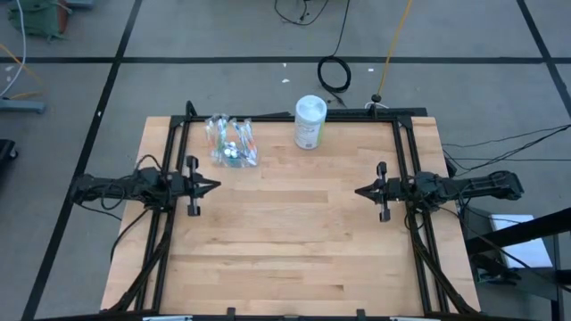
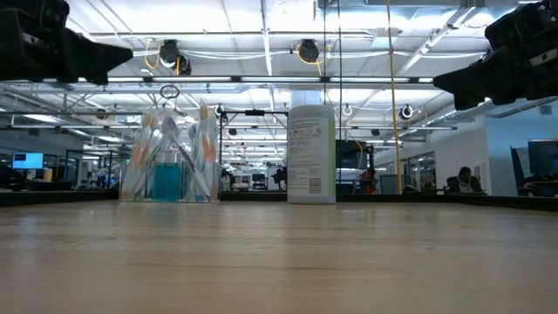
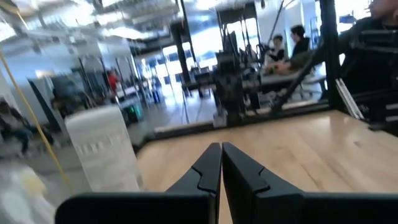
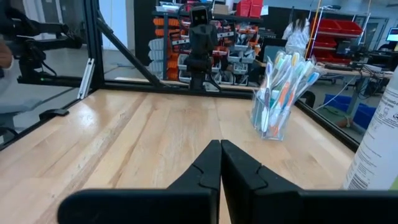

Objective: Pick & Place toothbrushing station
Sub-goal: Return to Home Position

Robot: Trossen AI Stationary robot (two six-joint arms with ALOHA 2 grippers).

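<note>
The toothbrushing station is a clear plastic cup full of slim toothbrushes. It stands on its base near the table's far left, also seen in the low view and the right wrist view. My left gripper is shut at the table's left side, just nearer than the cup, pointing level toward the right with nothing in it. My right gripper is shut at the right side, pointing level toward the left, holding nothing. Each wrist view shows shut fingertips, the left gripper and the right gripper.
A taller white canister with a pale label stands upright at the far edge, right of the cup. Black frame rails run along the table's left, right and far edges. People sit in the room beyond the table.
</note>
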